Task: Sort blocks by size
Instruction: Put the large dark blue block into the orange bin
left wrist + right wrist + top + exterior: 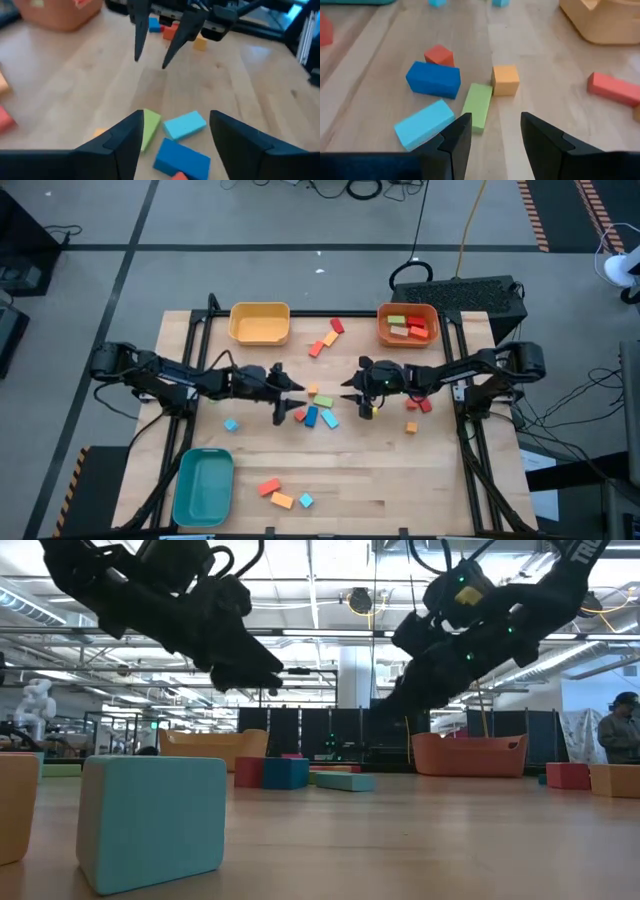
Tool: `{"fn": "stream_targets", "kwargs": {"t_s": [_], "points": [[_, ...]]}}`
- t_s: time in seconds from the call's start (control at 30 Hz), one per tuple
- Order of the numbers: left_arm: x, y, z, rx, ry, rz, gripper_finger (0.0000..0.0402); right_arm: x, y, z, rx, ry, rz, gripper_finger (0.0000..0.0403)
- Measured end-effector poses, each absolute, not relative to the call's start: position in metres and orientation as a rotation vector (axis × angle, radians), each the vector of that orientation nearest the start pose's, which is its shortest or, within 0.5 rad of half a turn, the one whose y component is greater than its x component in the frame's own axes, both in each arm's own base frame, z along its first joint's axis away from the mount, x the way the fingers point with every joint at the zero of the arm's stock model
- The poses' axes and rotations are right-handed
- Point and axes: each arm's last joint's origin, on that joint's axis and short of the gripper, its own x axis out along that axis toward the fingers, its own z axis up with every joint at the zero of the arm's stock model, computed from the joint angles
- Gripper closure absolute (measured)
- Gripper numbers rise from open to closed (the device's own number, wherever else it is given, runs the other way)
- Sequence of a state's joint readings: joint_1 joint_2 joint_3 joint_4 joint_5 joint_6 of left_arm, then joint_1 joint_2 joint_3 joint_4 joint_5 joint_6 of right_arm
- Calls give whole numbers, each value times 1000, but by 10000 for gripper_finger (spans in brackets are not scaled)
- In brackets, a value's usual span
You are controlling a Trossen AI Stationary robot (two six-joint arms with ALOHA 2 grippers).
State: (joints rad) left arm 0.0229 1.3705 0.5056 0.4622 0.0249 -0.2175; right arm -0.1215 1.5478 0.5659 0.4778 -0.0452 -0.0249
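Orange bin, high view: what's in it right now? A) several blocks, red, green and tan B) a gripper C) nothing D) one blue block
A: the orange bin at the far right of the table holds a small pile of blocks in red, green and tan, while the yellow bin and the teal bin show no blocks inside.

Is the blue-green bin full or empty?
Empty. From above, the teal bin shows only its bare floor, with no blocks inside.
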Motion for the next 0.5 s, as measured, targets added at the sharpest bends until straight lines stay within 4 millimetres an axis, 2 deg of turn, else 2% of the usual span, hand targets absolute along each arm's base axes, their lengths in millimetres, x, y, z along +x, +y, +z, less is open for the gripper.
{"fn": "stream_targets", "kwargs": {"t_s": [0.1, 0.23, 0.5], "points": [[261, 0, 176, -298, 405, 56, 147, 285, -34, 153, 40, 466, -112, 248], [265, -9, 172, -314, 475, 76, 124, 285, -35, 154, 69, 446, -151, 248], [298, -15, 171, -430, 654, 269, 118, 284, -30, 151, 134, 482, -187, 248]]}}
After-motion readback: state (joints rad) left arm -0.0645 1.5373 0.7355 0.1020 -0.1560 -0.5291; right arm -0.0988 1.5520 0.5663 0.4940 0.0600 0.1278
